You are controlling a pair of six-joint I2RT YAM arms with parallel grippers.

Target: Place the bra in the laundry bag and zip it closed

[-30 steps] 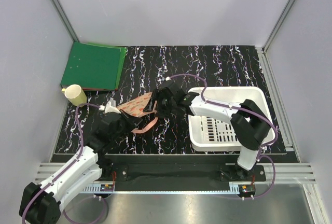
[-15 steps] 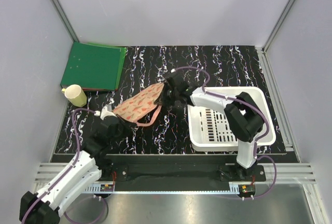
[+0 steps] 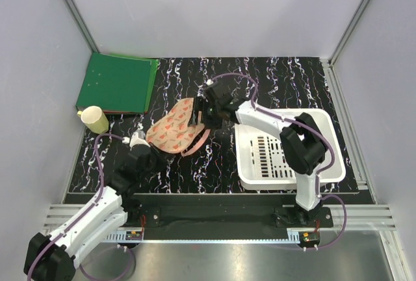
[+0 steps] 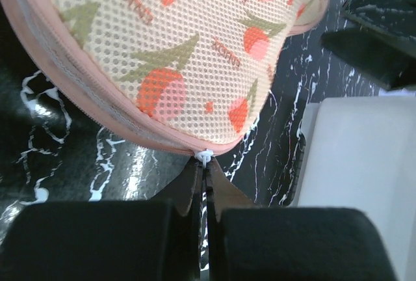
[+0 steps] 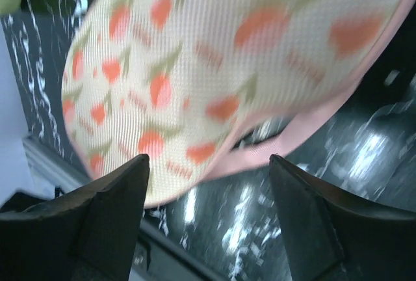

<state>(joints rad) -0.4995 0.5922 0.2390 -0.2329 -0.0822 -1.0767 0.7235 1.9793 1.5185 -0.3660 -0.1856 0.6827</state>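
The laundry bag (image 3: pixel 173 129), peach mesh with red-orange prints, lies on the black marbled table left of centre. Its two halves are together, and its pink loop strap (image 3: pixel 197 143) trails off its right end. The bra is hidden. My left gripper (image 3: pixel 139 142) is at the bag's near-left edge, shut on the white zipper pull (image 4: pixel 204 157) at the pink zipper seam of the bag (image 4: pixel 182 53). My right gripper (image 3: pixel 207 113) is at the bag's far-right end, open. In its wrist view the bag (image 5: pixel 227 66) lies ahead of the spread fingers (image 5: pixel 110 209), with the strap (image 5: pixel 312 131) beneath.
A white slotted basket (image 3: pixel 325 121) stands at the right, under the right arm, and its wall shows in the left wrist view (image 4: pixel 354 164). A green folder (image 3: pixel 117 84) and a yellow cup (image 3: pixel 95 119) are at the far left. Grey walls enclose the table.
The bag has gone from raised and stretched between the grippers to lying rounded on the table. My right gripper has moved toward the far side. My left gripper has stayed near the bag's left edge.
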